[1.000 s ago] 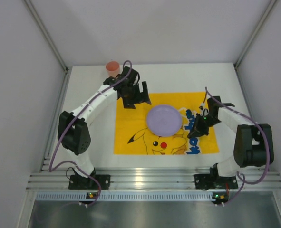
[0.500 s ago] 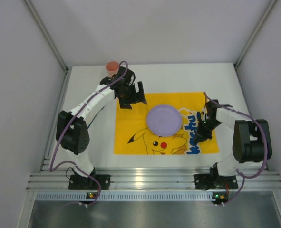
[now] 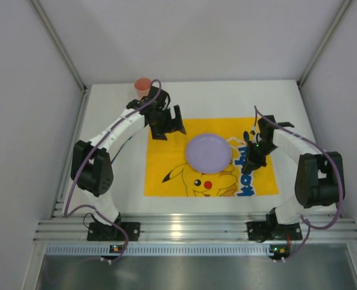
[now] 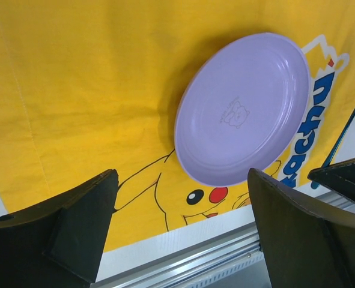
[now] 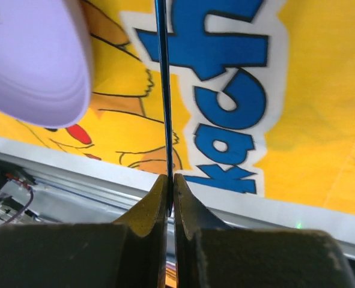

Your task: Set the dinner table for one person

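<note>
A lilac plate (image 3: 208,151) (image 4: 243,108) lies on the yellow Pikachu cloth (image 3: 166,160), which is spread on the white dinner table (image 3: 112,115). My right gripper (image 3: 249,159) (image 5: 170,180) hangs just right of the plate, over the cloth's blue lettering. It is shut on the thin handle of a blue spoon (image 5: 163,90) (image 4: 352,102), seen edge-on and pointing away from the jaws. At the cloth's far left corner my left gripper (image 3: 168,129) (image 4: 182,180) stands open with nothing between its fingers. A pink cup (image 3: 143,85) stands behind it at the table's back edge.
A ribbed aluminium rail (image 3: 196,229) runs along the near edge of the table, where both arm bases are bolted. Grey walls close in the left, right and back sides.
The right wrist has turned and shifted slightly toward the plate, still holding the spoon. The left gripper has drifted a little left and back toward the cup, staying open.
</note>
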Motion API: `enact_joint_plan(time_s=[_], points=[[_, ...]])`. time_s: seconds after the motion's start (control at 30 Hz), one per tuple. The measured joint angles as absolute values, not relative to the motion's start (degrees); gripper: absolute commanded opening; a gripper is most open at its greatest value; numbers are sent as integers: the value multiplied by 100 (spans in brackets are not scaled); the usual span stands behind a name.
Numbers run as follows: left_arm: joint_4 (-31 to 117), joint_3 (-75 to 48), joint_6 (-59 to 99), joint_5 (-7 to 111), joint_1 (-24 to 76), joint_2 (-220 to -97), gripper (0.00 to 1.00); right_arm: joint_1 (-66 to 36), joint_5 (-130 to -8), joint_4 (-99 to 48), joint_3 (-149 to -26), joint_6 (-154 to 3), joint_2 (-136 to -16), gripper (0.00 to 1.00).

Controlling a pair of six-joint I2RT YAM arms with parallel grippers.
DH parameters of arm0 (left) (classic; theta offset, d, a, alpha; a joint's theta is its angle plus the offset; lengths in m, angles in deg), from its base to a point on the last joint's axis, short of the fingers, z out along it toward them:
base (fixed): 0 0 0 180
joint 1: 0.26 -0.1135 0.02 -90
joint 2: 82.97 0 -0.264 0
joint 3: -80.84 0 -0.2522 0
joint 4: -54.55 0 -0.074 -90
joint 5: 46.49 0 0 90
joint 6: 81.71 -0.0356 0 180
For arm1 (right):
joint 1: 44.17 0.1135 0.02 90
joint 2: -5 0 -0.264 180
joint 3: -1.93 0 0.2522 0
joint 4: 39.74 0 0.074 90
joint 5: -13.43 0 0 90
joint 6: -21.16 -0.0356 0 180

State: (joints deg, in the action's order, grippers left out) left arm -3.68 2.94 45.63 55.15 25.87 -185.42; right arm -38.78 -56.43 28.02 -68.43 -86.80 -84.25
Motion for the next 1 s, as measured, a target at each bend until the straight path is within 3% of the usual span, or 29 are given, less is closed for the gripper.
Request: enact_joint_plan(time_s=[0.17,0.3,0.37,0.67,1.0], points=[[-271,263,4565,5561,2587,-18542,93,-3576,-5484,2885,-7103,-8610,-8672,8],[-243,202,4572,5574,2587,-18542,93,-3373,-5737,3090,-7217,-8656,-8836,70],[-219,163,4583,5572,2587,-18542,93,-3345,-5982,3248,-7265,-8667,-8845,80],[-188,82,4557,5569,2434,-18468,93,-3345,-7055,3822,-7772,-8813,-8845,80],[-529,91,3890,5027,944,-18461,95,-3343,-7125,3989,-7796,-8818,-8296,80]])
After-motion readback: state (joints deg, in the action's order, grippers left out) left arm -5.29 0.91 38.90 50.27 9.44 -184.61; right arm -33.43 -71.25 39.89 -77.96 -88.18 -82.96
